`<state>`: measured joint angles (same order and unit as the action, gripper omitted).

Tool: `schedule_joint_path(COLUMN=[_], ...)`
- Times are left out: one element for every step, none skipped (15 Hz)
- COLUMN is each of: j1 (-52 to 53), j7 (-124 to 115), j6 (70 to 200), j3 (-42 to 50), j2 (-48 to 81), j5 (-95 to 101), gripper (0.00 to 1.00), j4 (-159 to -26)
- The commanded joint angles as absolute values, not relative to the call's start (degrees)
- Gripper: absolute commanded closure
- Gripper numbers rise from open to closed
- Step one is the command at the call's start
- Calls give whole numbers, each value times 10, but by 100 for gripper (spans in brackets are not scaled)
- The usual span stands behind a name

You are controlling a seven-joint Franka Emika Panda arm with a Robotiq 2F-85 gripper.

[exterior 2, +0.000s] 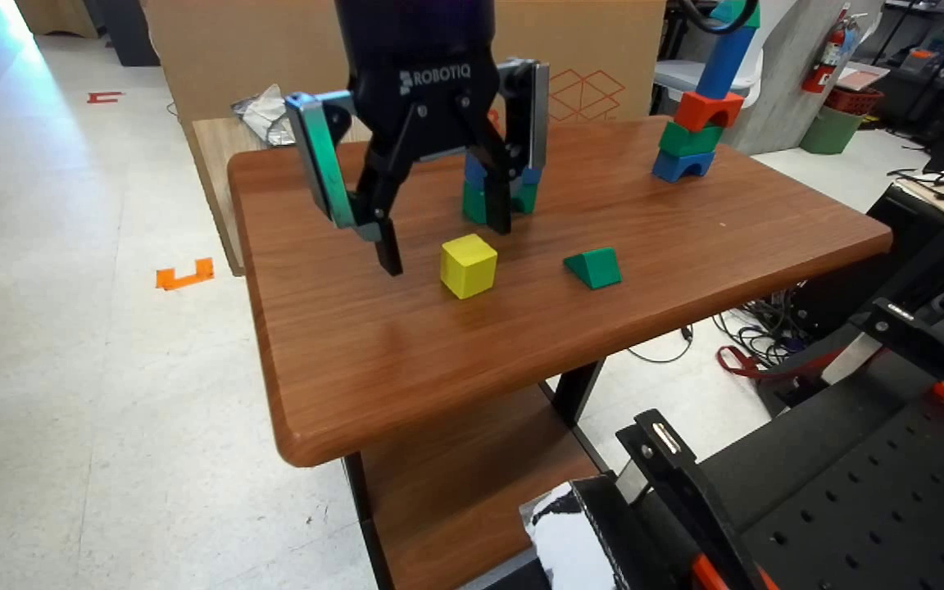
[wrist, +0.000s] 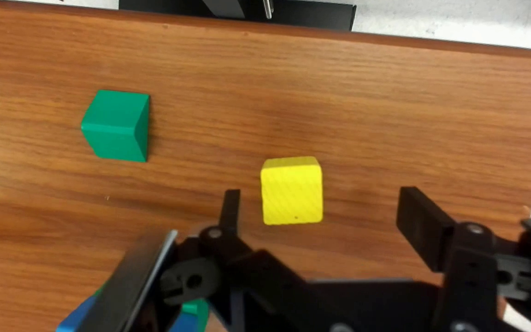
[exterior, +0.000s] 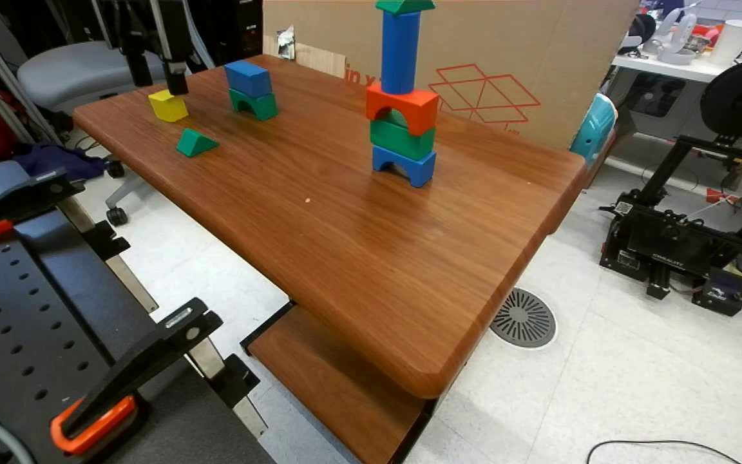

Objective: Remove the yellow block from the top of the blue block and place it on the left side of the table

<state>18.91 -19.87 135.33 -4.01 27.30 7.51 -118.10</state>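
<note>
The yellow block [exterior: 168, 107] rests on the reddish-brown table [exterior: 345, 251], away from the blue block; it also shows in an exterior view [exterior 2: 469, 267] and the wrist view [wrist: 292, 193]. The blue block [exterior: 248, 79] sits on a green arch [exterior: 256, 105]. In an exterior view the blue block [exterior 2: 474, 172] is partly behind my gripper [exterior 2: 446, 247]. My gripper [exterior: 160, 84] is open and empty, above the table by the yellow block. In the wrist view the yellow block lies between the fingers [wrist: 320, 192], nearer the left one, apart from both. The blue block [wrist: 77, 318] is mostly hidden there.
A green triangular block [exterior: 196, 142] lies near the yellow block. A tall tower of blue, green and red blocks [exterior: 403, 106] stands farther along the table. A cardboard sheet [exterior: 506, 71] stands behind the table. A black clamped bench [exterior: 23, 322] is in front.
</note>
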Motion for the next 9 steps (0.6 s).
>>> schedule_joint_path(j1=[172, 164, 158, 149, 161, 153, 147, 145, 145], j7=[-197, -194, -193, -187, -200, -199, -198, -197, -197], j6=[1371, 1364, 1353, 1324, 1347, 1334, 1327, 1324, 1324], j3=[-48, -49, -48, -49, -49, -50, -50, -51, -51], j2=[186, 162, 144, 128, 178, 159, 145, 137, 134], j5=[57, 48, 42, 33, 56, 51, 49, 47, 46], gripper=[0, 0, 0, 0, 0, 0, 0, 0, 0], j4=[-1236, -1244, -1246, -1243, -1216, -1221, -1226, -1230, -1234])
